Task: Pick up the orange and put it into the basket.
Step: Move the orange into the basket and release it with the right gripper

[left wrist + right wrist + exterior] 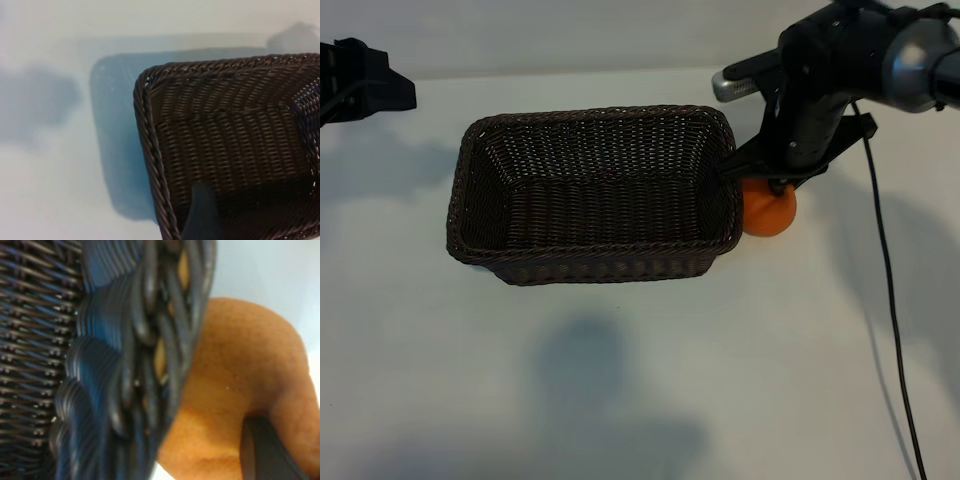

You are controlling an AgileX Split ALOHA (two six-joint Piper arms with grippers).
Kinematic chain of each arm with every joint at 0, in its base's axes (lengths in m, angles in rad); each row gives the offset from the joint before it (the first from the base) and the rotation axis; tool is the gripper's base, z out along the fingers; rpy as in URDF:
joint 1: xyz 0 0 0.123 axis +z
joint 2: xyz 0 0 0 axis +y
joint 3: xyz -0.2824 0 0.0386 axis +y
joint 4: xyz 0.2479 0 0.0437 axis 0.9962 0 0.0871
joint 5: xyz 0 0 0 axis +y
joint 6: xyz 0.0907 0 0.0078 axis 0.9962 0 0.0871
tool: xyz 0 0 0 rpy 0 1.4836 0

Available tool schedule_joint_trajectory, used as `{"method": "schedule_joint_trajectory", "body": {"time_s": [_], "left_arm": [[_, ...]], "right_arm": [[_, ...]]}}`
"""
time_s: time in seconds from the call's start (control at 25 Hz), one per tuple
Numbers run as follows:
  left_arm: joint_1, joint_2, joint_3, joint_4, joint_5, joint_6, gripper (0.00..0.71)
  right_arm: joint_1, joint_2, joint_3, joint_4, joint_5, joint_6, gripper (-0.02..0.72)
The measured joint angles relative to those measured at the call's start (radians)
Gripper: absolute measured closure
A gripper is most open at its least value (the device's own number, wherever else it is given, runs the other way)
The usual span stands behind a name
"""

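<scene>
The orange (770, 212) rests on the white table, touching the right end of the dark wicker basket (595, 120). My right gripper (775, 182) comes down on the orange from above and is shut on it. In the right wrist view one dark finger (267, 452) presses into the orange (235, 380), right beside the basket's braided rim (145, 340); the other finger is hidden. My left gripper (380, 90) is parked at the far left, away from the basket, open and empty. One of its fingertips (202, 215) shows over the basket's corner (150, 150).
The right arm's black cable (890, 300) trails across the table toward the near right edge. Bare white table (620, 380) lies in front of and to the left of the basket.
</scene>
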Motion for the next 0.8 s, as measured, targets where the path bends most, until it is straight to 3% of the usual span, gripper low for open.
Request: {"method": "schedule_joint_trajectory", "body": {"time_s": [0.56, 0.8], "left_arm": [[0.000, 0.000, 0.000, 0.000, -0.003, 0.003, 0.122], [0.000, 0.000, 0.000, 0.000, -0.003, 0.003, 0.122]], "right_arm": [[-0.041, -0.179, -0.046, -0.033, 0.040, -0.001, 0.597], [-0.041, -0.279, -0.046, -0.014, 0.061, -0.052, 0.597]]}}
